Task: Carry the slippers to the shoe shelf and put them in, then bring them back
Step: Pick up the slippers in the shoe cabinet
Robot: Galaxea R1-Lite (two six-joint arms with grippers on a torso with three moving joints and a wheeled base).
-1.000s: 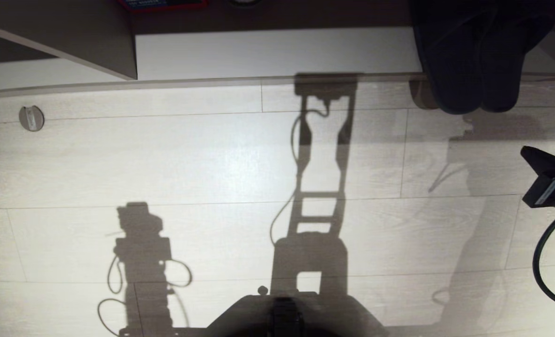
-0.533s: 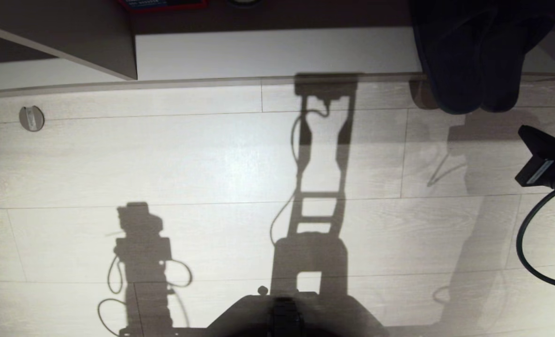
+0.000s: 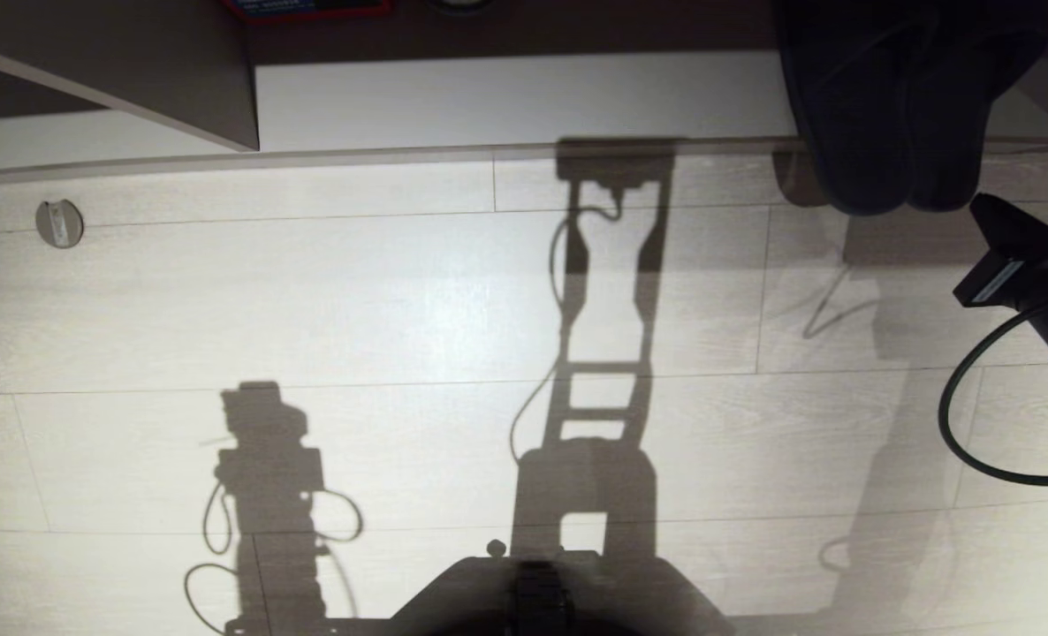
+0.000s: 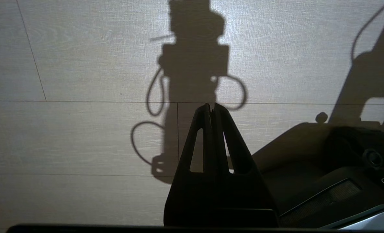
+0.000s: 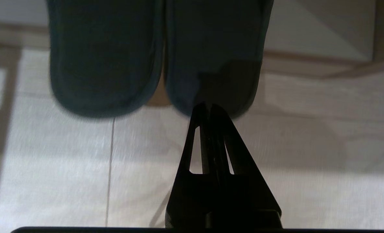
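Observation:
The slippers (image 3: 886,106), a dark flat pair, lie side by side at the right end of the shoe shelf (image 3: 524,97). Their heels stick out over its thin front lip onto the floor. In the right wrist view both slippers (image 5: 104,58) fill the far part, and my right gripper (image 5: 208,106) is shut with nothing in it, its tips at the heel edge of the right-hand slipper. In the head view the right gripper (image 3: 982,207) stands just right of the heels. My left gripper (image 4: 211,106) hangs shut and empty over the floor beside the base.
A slanted grey panel (image 3: 179,88) bounds the shelf on the left. A small round stopper (image 3: 59,223) sits on the pale plank floor. The right arm's black cable (image 3: 953,424) loops at the right edge. My base (image 3: 542,592) is at the near edge.
My right arm has moved forward towards the shelf, bringing the shut gripper up to the slippers' heels. The slippers and the left arm have not moved.

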